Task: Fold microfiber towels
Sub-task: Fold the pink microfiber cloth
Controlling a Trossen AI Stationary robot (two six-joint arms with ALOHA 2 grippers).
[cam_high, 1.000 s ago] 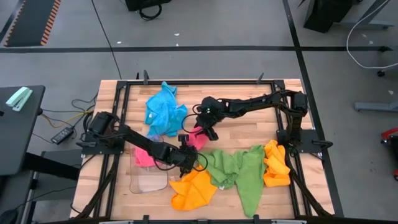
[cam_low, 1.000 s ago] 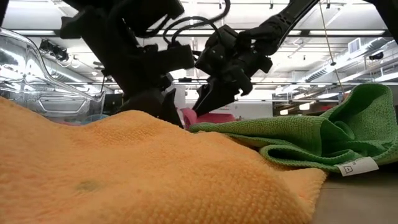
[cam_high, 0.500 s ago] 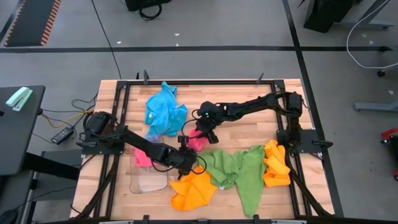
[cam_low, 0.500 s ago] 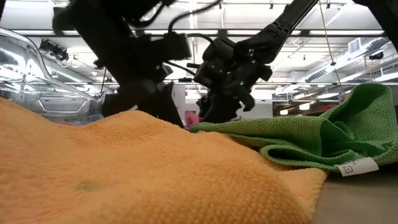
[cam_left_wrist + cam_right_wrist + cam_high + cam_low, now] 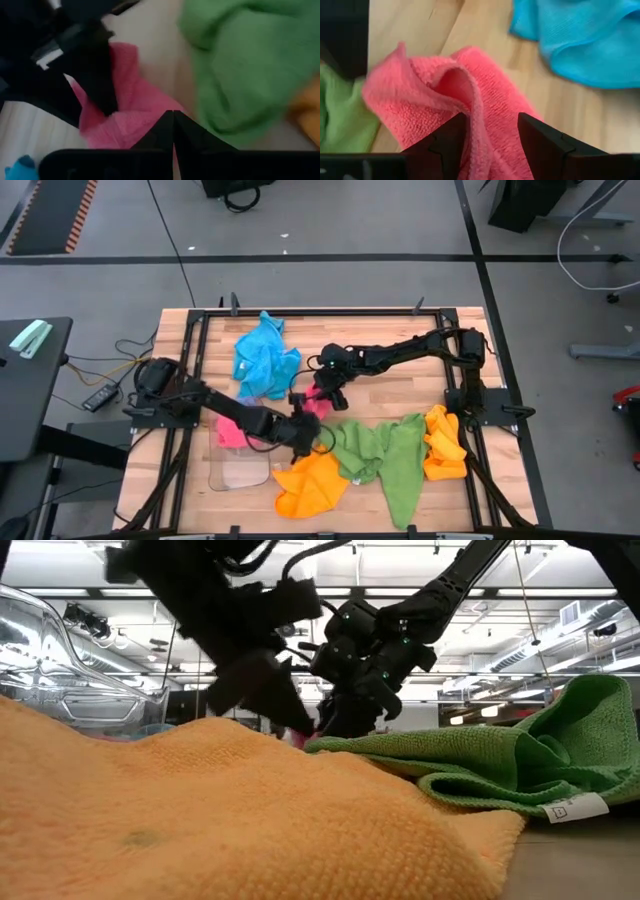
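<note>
Our left gripper (image 5: 173, 131) is pinched together on the pink towel (image 5: 470, 100); our right gripper (image 5: 492, 132) straddles its fold, jaws apart: we should close squarely.

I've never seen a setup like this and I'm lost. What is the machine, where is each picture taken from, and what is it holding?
It is a robot with two dark arms at a wooden table. One picture looks straight down, one looks level across the tabletop, and two come from cameras on the wrists. Small towels lie about: blue, green, two orange, plus a clear tray. Both arms meet at the pink towel mid-table. The left gripper has its jaws shut right at that towel; whether it pinches cloth is unclear. The right gripper has a raised fold of it between its parted jaws.
</note>
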